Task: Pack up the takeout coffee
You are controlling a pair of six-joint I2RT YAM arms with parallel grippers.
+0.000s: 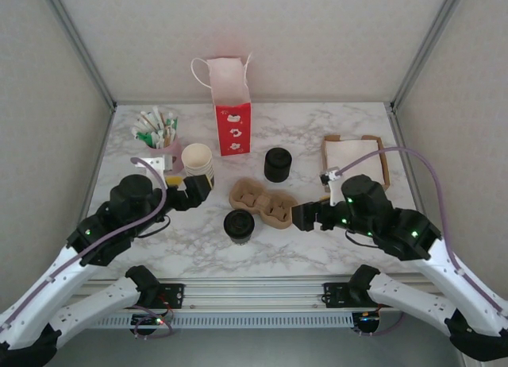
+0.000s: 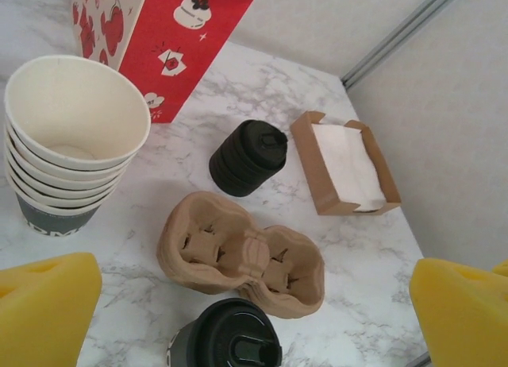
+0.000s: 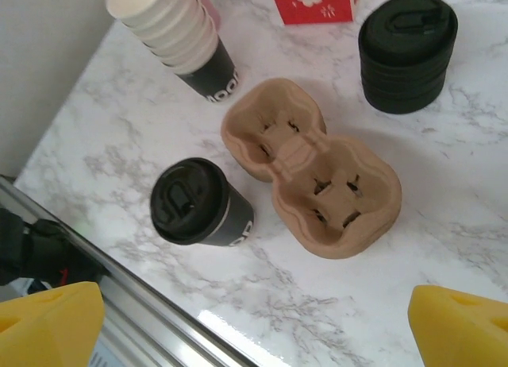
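Standing near the marble table's (image 1: 349, 248) front edge: dark-bottomed paper coffee cup with black plastic lid (image 1: 239, 225), just beside the brown pulp cup carrier (image 1: 263, 202).
Left gripper (image 1: 200, 191) and right gripper (image 1: 298, 218) both gape wide, grasping nothing.

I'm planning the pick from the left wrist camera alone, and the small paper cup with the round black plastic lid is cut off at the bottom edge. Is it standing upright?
Observer: Yes, the takeout coffee stands upright on the near side of the brown moulded-pulp cup carrier.
Operator: Where is the right gripper?
Observer: The right gripper hangs open at the carrier's right end, holding nothing.
Operator: Is the red paper bag open?
Observer: Yes, the red paper bag stands with its top open.
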